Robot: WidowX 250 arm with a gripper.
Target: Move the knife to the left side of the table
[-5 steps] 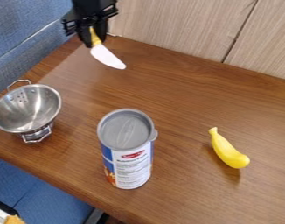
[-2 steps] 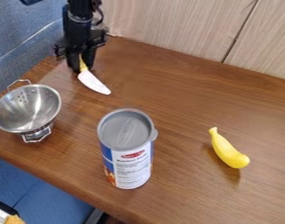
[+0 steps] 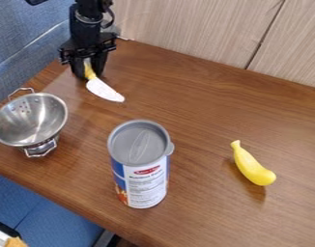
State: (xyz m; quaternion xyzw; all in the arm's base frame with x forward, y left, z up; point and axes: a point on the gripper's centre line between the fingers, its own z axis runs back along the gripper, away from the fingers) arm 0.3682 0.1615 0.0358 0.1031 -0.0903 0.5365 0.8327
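Observation:
The black gripper (image 3: 88,75) is low over the upper left part of the wooden table (image 3: 186,96). Its two fingers stand apart, open, on either side of the knife's yellow handle. The knife (image 3: 105,90) has a white blade that points down and to the right, and it appears to lie on the table. Part of the handle's upper end is hidden between the fingers.
A metal colander (image 3: 31,120) stands at the left edge, below the gripper. A tall can with a grey lid (image 3: 139,164) is upright at front centre. A yellow banana (image 3: 252,165) lies to the right. A wooden panel (image 3: 186,29) borders the back.
The gripper has come down and slightly left with the knife, from near the back edge to the tabletop. Its fingers have since spread, and more of the handle shows.

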